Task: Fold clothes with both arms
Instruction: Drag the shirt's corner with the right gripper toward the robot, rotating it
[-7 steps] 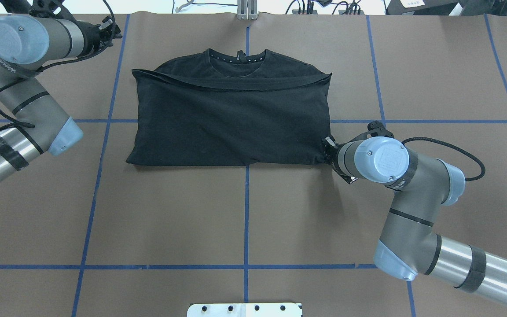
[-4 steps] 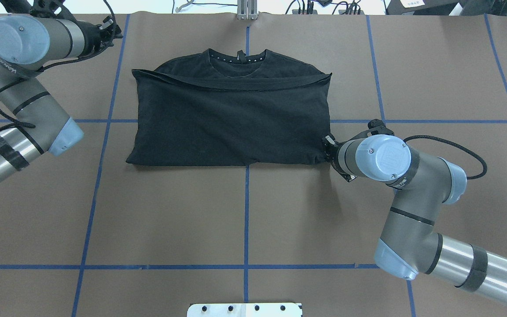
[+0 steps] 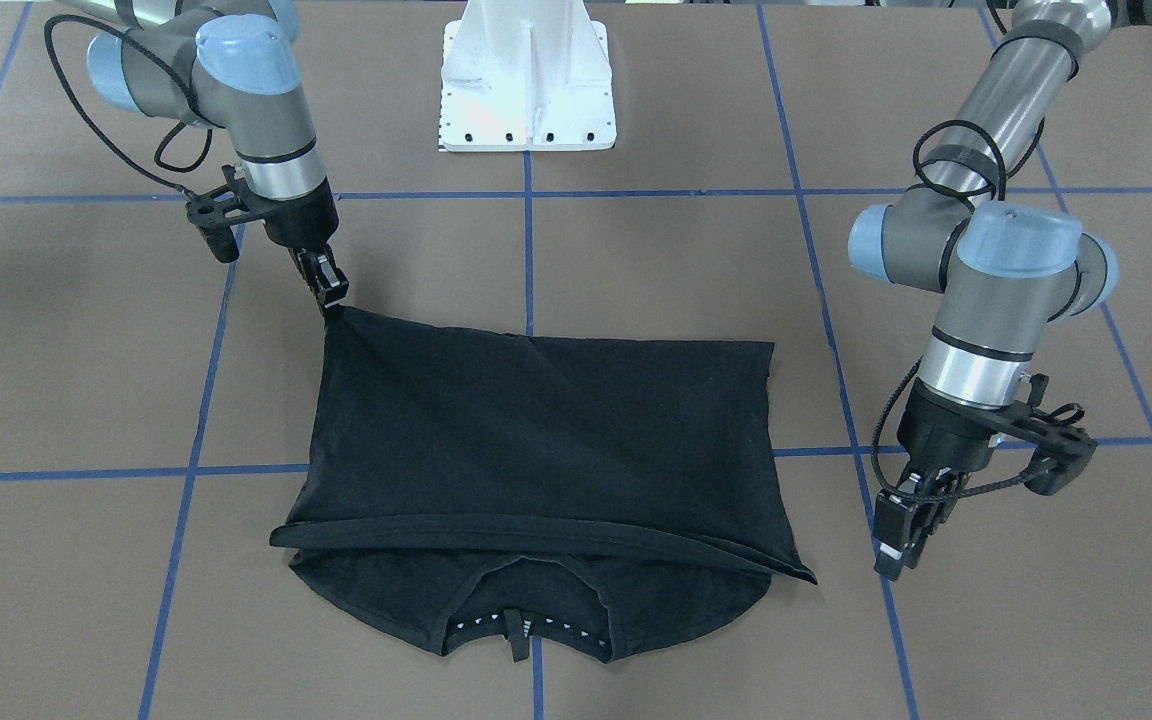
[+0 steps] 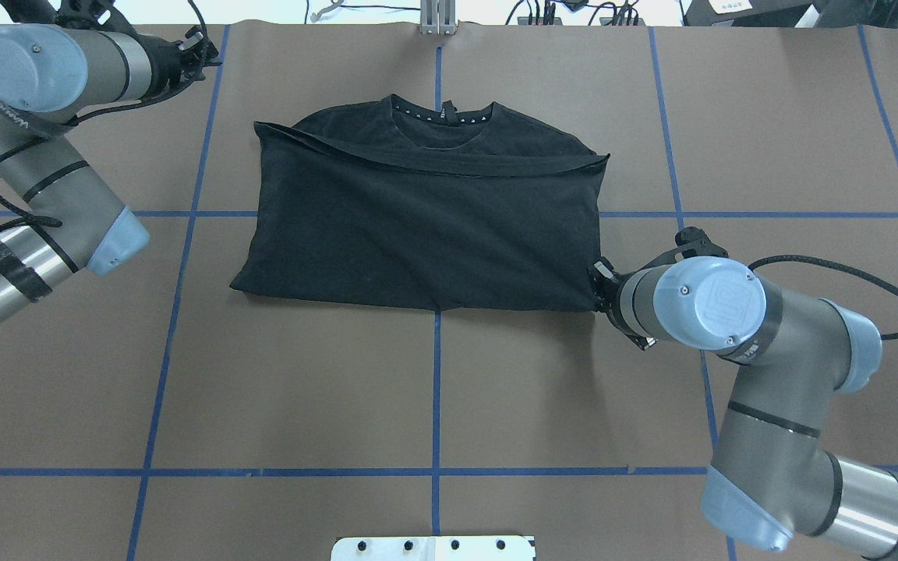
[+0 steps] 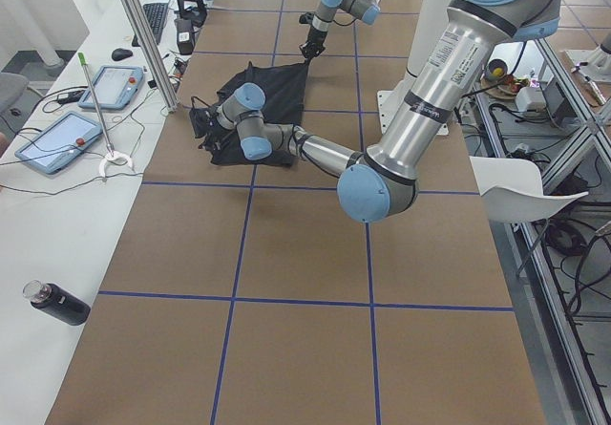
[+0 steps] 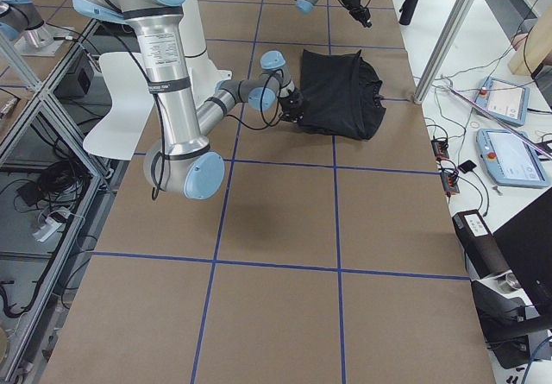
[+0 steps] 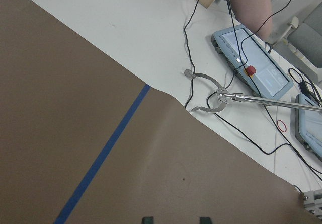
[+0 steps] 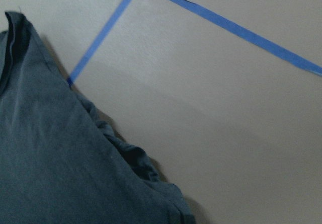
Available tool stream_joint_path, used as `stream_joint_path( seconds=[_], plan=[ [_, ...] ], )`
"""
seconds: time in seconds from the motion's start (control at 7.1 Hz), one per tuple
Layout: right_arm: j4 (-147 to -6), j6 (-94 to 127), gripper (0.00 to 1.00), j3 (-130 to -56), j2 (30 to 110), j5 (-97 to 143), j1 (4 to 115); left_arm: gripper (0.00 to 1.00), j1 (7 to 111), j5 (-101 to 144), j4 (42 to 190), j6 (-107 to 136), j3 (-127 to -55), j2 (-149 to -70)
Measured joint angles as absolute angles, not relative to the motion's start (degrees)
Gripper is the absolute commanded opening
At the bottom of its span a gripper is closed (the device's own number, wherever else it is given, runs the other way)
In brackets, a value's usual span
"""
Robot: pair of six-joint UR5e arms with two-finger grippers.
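The black T-shirt [image 4: 426, 226] lies folded in half on the brown table, collar [image 4: 443, 117] at the far side, with no print showing. My right gripper [image 3: 333, 298] is shut on the shirt's near right corner, and the cloth is drawn taut toward it; in the overhead view that corner sits by the right gripper [image 4: 599, 290]. The right wrist view shows the rumpled shirt [image 8: 60, 163] edge on the table. My left gripper [image 3: 898, 550] hangs over bare table beyond the shirt's far left corner, apart from the cloth. Its fingertips [image 7: 147, 219] stand apart with nothing between them, so it is open.
Blue tape lines [image 4: 436, 389] cross the brown table cover. The white pedestal base [image 3: 528, 75] stands at the robot's side. Past the far edge lie control pendants [image 7: 251, 68], cables and a grabber tool [image 7: 211, 90]; a person's leg [image 7: 249, 7] shows there. A black bottle [image 5: 57, 303] rests on the side bench.
My right gripper has moved up, nearer and slightly right, dragging the whole shirt to the right with it. The left arm has not moved.
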State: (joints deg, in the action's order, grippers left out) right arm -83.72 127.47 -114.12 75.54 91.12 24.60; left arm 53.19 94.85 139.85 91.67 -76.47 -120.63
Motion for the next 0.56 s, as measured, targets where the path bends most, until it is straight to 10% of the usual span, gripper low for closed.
stream_joint_path(
  seconds=[0.28, 0.42, 0.56],
  plan=[
    [-91.37, 127.48, 0.0, -124.22, 80.72, 91.45, 14.97, 0.42, 53.17, 98.19, 139.69, 91.73, -79.79, -120.34],
    [-93.35, 127.69, 0.31, -127.62, 82.63, 92.8, 9.47, 0.42, 53.15, 100.57, 139.67, 92.12, -81.41, -120.28],
    [-95.14, 128.0, 0.99, -129.51, 83.43, 94.69, 4.62, 0.42, 53.01, 103.29, 139.68, 93.42, -82.79, -120.27]
  ],
)
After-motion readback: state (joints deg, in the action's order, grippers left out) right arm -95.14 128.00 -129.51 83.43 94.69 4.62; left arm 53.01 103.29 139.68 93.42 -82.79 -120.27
